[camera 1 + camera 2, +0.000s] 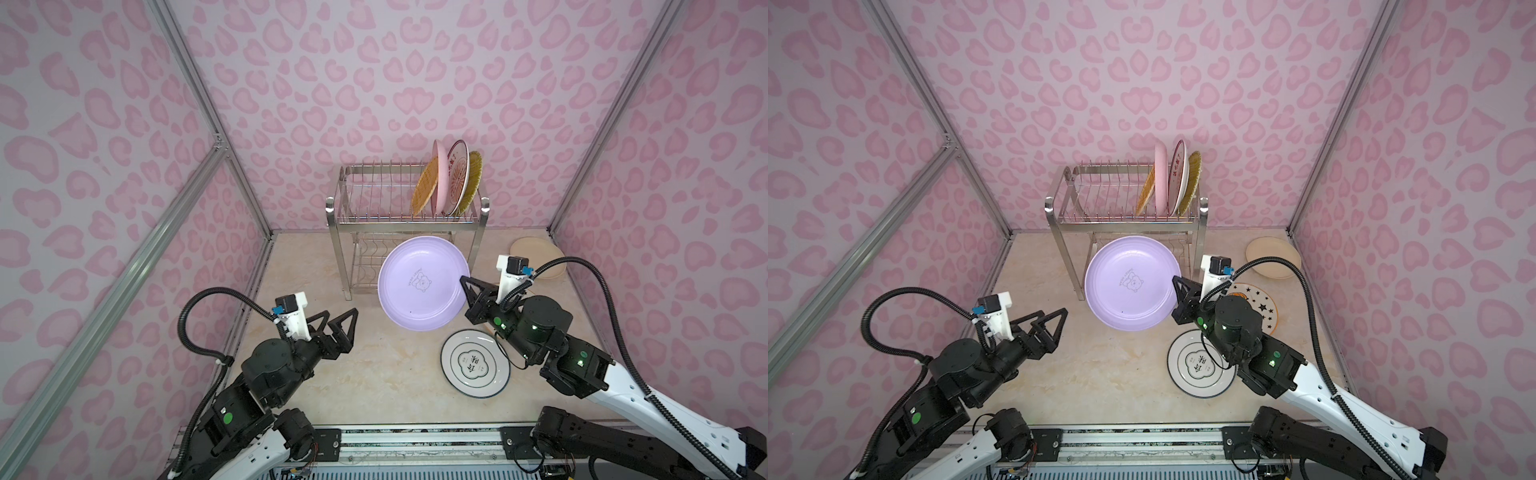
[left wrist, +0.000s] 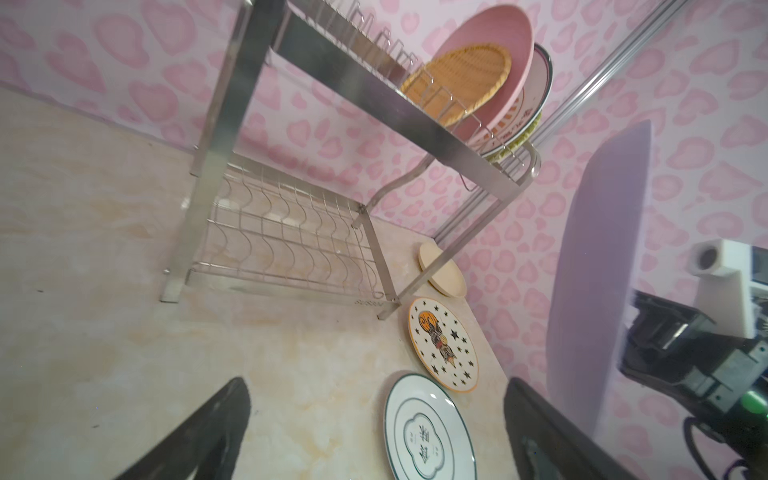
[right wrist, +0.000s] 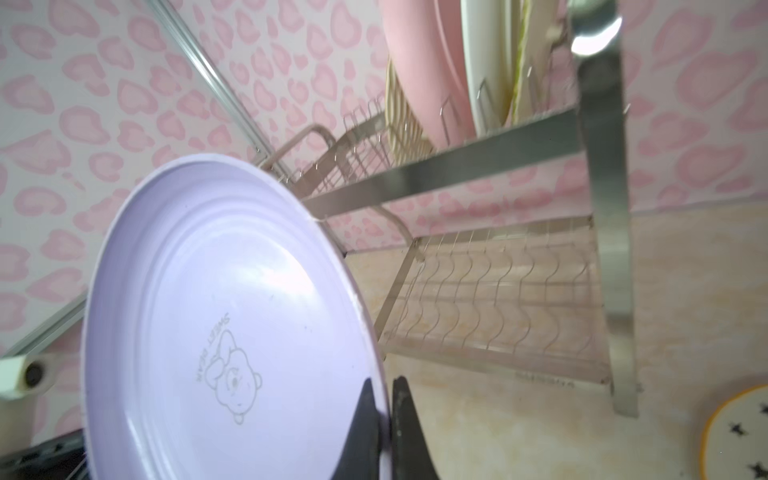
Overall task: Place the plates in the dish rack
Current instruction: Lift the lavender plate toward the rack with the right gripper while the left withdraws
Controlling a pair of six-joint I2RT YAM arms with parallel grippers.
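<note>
A: We have the right claw (image 1: 463, 280) pressed together on the lilac plate (image 1: 419, 282), pinching the rim at the plate's own 3 o'clock edge.

B: The right wrist view backs us up. Two dark fingers (image 3: 365, 419) nip that rim, one on each face, with the bear print turned toward us.

A: The plate hangs tilted near the middle of the counter (image 1: 353, 374), just on the 6 o'clock side of the dish rack (image 1: 338, 257). In both top views it covers part of the rack's wavy lower shelf.

B: We can tell from here that its low edge clears the counter.

A: Over at 8 o'clock we see the left claw (image 1: 338, 318) spread wide and gripping nothing. Its tips aim toward the lilac plate but sit well apart from it.

B: Up at 12 o'clock, the rack's top tier carries four plates on edge between the prongs, all bunched at its 3 o'clock end.

A: From 9 toward 3 we read the woven orange plate (image 1: 426, 187), the pink plate (image 1: 440, 174), the white plate with orange rays (image 1: 459, 178) and the yellow striped plate (image 1: 473, 178).

B: Flat on the counter we count three more. The cream plate (image 1: 536, 251) lies at 2 o'clock, near the corner.

A: The star plate (image 1: 1264, 307) is at 3 o'clock, half hidden under the right arm (image 1: 540, 320).

B: And the ring-emblem plate (image 1: 473, 363) lies at 4 o'clock, just below the lilac one in a top view.
</note>
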